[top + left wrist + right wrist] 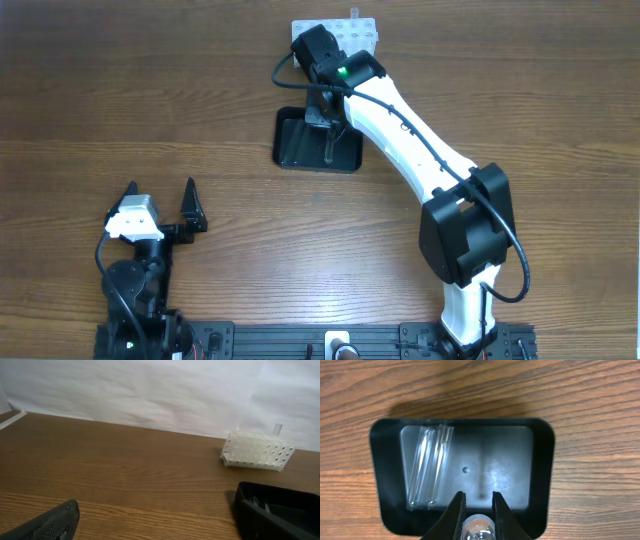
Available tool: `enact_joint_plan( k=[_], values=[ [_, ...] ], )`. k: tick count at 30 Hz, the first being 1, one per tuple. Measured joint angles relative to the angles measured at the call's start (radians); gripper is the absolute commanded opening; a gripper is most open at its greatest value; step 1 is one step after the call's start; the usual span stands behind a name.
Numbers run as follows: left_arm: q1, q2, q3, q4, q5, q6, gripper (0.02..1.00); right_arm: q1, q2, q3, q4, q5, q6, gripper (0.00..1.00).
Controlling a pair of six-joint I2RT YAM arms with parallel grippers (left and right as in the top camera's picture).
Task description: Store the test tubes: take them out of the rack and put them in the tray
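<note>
Nearest the arm bases and well apart from the tray (542, 460), the left jaws are spread wide with nothing held, so no trouble is expected from them.

Above the tray, close to one of its long walls, a test tube (476, 527) is pinched in the right jaws, which are closed narrowly on it. It appears to be held roughly upright. Two more tubes (437, 467) lie side by side on the tray floor, against one end wall.

If the held tube is let go where it hangs, the rim could be struck rather than the floor. The tube could then be tipped out onto the counter (520, 80), where it would probably roll. A straight drop is also judged risky, since the tube could be cracked on the hard floor or knocked against the two lying there. A shift toward the bare middle of the floor and a lower, tilted release would be called for.

Beyond the tray, a white rack (362, 35) is seen with one tube (277, 429) standing at a far corner. It could be toppled if brushed on a later reach.

The counter is brown wood-grain, and past the rack it is backed by a plain white sheet (150, 395).
</note>
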Motion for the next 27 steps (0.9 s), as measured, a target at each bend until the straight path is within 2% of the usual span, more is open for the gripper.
enact_joint_plan(
  k=[27],
  values=[
    [0.0, 0.0, 0.0, 0.0, 0.0, 0.0, 0.998, -0.042, 0.111, 0.0, 0.069, -0.01, 0.0, 0.023]
  ],
)
